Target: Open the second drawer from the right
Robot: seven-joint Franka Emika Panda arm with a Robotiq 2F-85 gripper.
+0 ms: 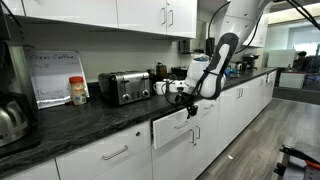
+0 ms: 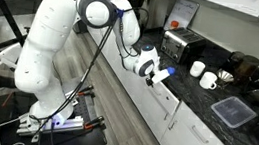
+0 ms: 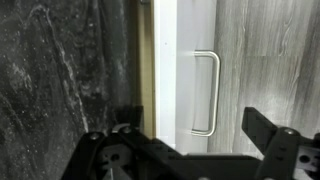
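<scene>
The second drawer from the right (image 1: 172, 132) sits slightly pulled out below the dark countertop (image 1: 80, 120), with a strip of its pale wood box showing. Its bar handle (image 3: 205, 95) lies straight ahead of your gripper (image 3: 192, 128), long axis square to the closing line of the jaws, which stand wide apart and hold nothing. The toaster (image 1: 125, 87) and mugs (image 2: 199, 69) sit up on the counter. The wood floor (image 2: 123, 122) should give you room to pull.

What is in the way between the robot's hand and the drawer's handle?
Nothing I can see. The open hand hangs right at the drawer, and its silver handle shows bare between the fingers.
</scene>
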